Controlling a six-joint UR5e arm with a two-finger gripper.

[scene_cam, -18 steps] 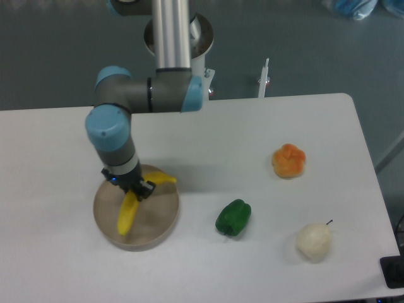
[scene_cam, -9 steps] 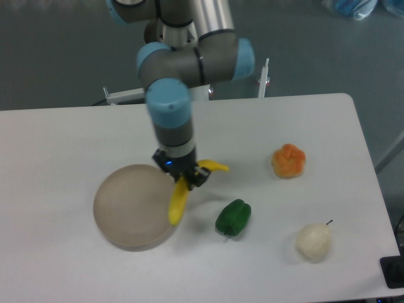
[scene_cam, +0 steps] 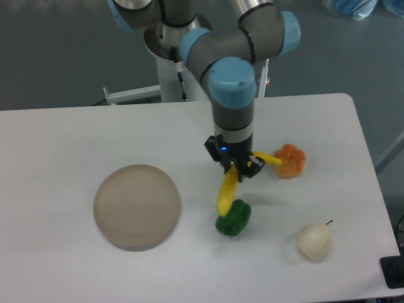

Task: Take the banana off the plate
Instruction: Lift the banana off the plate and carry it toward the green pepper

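The bright yellow banana (scene_cam: 228, 189) hangs in my gripper (scene_cam: 238, 169), which is shut on its middle. One end points down over the green pepper, the other sticks out right toward the orange fruit. The banana is held above the table, well to the right of the plate. The round tan plate (scene_cam: 136, 206) lies at the left of the table with nothing on it.
A green bell pepper (scene_cam: 233, 218) lies just under the banana's lower end. A rounded orange-yellow fruit (scene_cam: 290, 160) sits right of the gripper. A pale pear (scene_cam: 314, 240) lies at the front right. The arm's mount stands behind the table's back edge.
My gripper has carried the banana off the plate and to the right, from above the plate to above the green pepper. The plate stays in place, now bare.
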